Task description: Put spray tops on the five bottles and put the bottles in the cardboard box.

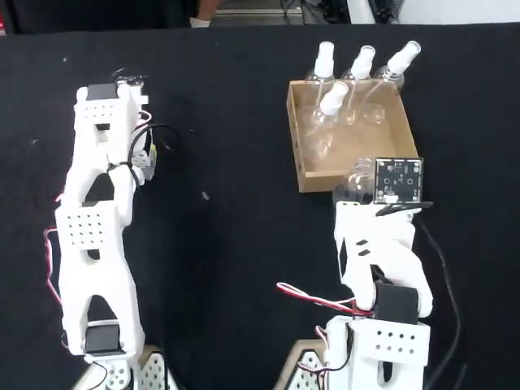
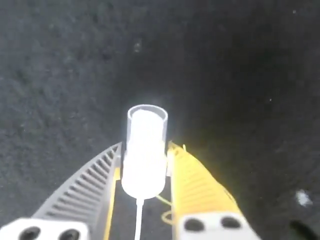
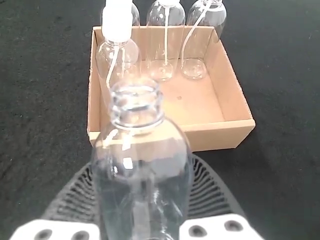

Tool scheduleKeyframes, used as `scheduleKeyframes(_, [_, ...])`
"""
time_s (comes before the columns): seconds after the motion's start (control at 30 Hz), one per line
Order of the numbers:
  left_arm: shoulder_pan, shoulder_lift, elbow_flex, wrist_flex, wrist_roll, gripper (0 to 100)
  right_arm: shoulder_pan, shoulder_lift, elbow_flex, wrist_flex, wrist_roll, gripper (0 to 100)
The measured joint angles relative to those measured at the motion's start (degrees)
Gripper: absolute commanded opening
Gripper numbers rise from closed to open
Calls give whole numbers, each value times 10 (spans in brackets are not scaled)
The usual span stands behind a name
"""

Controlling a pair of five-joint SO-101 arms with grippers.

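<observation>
Four capped bottles (image 1: 331,101), one open bottle (image 3: 141,160), one loose spray top (image 2: 145,155), one cardboard box (image 1: 323,179)

— Panel (a), left arm: pose?
— My left arm (image 1: 93,236) lay stretched far forward, its links nearly in line. My left gripper (image 2: 144,147) was clamped on a spray top (image 2: 145,170), one finger at each side.
— Panel (b), right arm?
— My right arm (image 1: 378,260) reached a shorter way forward, folded nearer its base. My right gripper (image 3: 142,175) was closed round an uncapped bottle (image 3: 136,105).
</observation>
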Motion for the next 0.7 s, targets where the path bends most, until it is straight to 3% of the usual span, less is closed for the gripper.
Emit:
scheduleKeyframes(0.27, [40,-77,13,52,0,30,0,0,0,0,-1,11])
scheduleKeyframes(0.53, [56,-387,236,48,0,30,-6,-28,1,1,-51,11])
scheduleKeyframes(0.7, [124,-567,357,-40,29,30,-84,-137,27,6,-56,11])
